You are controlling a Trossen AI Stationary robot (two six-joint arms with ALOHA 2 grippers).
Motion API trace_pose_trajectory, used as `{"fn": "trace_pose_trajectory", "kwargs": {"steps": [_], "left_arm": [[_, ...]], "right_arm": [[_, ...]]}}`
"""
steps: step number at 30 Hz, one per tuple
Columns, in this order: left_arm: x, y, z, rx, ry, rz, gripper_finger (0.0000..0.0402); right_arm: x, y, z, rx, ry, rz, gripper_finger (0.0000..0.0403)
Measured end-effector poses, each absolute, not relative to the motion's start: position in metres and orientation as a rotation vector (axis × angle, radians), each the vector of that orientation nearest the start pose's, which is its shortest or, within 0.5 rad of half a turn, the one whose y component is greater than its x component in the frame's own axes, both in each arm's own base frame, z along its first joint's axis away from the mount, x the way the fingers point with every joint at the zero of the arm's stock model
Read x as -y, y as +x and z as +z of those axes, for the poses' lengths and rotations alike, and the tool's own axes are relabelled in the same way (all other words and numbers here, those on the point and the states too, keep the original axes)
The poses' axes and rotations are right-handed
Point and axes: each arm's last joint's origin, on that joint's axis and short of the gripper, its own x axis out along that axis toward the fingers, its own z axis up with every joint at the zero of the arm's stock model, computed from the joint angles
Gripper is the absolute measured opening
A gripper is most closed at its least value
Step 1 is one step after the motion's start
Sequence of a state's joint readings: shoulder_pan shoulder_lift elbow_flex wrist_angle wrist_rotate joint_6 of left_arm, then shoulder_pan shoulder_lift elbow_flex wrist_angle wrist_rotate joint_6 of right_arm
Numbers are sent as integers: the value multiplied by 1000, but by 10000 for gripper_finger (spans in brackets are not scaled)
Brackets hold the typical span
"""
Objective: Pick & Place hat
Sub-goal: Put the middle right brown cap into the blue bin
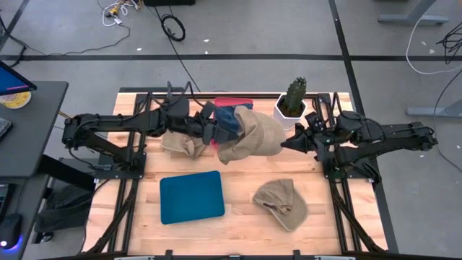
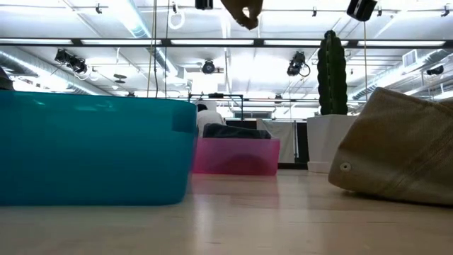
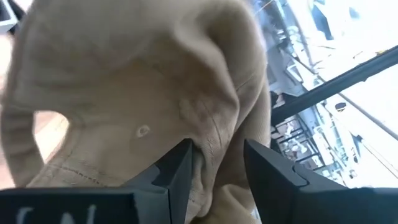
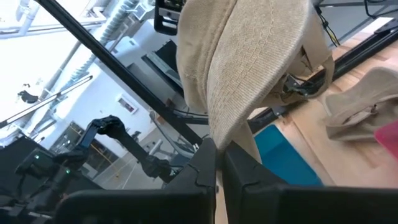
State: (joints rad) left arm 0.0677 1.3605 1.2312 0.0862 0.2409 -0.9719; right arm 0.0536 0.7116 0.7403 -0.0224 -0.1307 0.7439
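A tan hat (image 1: 250, 137) hangs in the air between my two grippers over the table's far middle; its lowest tip (image 2: 244, 13) shows at the top of the low view. My left gripper (image 1: 220, 132) is part open around its left side. My right gripper (image 1: 283, 146) is shut on its right edge. A second tan hat (image 1: 180, 144) lies flat on the table under the left arm. A third (image 1: 281, 204) lies near the front edge. A pink bin (image 1: 233, 103) at the far edge holds a dark hat. My left gripper has a bunched fold of the hat's crown (image 3: 214, 146) between its two part-open fingers (image 3: 180, 168), coming level from the table's left. The hat is lifted clear of the table. My right gripper pinches the hat's lower edge (image 4: 233, 127) between its nearly closed fingers (image 4: 202, 165), coming level from the table's right. The cloth spreads out beyond the fingertips and is clear of the table.
A teal tray (image 1: 191, 196) sits front left. A cactus in a white pot (image 1: 292, 101) stands at the far edge, close to the right gripper. Bare wood lies between the tray and the third hat.
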Motion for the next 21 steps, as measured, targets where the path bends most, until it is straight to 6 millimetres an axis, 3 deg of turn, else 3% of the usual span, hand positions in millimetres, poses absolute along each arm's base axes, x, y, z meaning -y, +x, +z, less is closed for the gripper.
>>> {"fn": "trace_pose_trajectory", "kwargs": {"steps": [5,15,18,21], "left_arm": [[-15,314,381,-143,-980,-119,165],[-15,323,377,-120,-910,-152,236],[-15,324,376,-126,-914,-151,230],[-15,324,376,-124,-914,-151,196]], "right_arm": [[-12,160,344,-54,742,181,4],[-13,166,343,-54,752,182,4],[-13,169,341,-66,756,178,4],[-13,170,340,-72,756,175,4]]}}
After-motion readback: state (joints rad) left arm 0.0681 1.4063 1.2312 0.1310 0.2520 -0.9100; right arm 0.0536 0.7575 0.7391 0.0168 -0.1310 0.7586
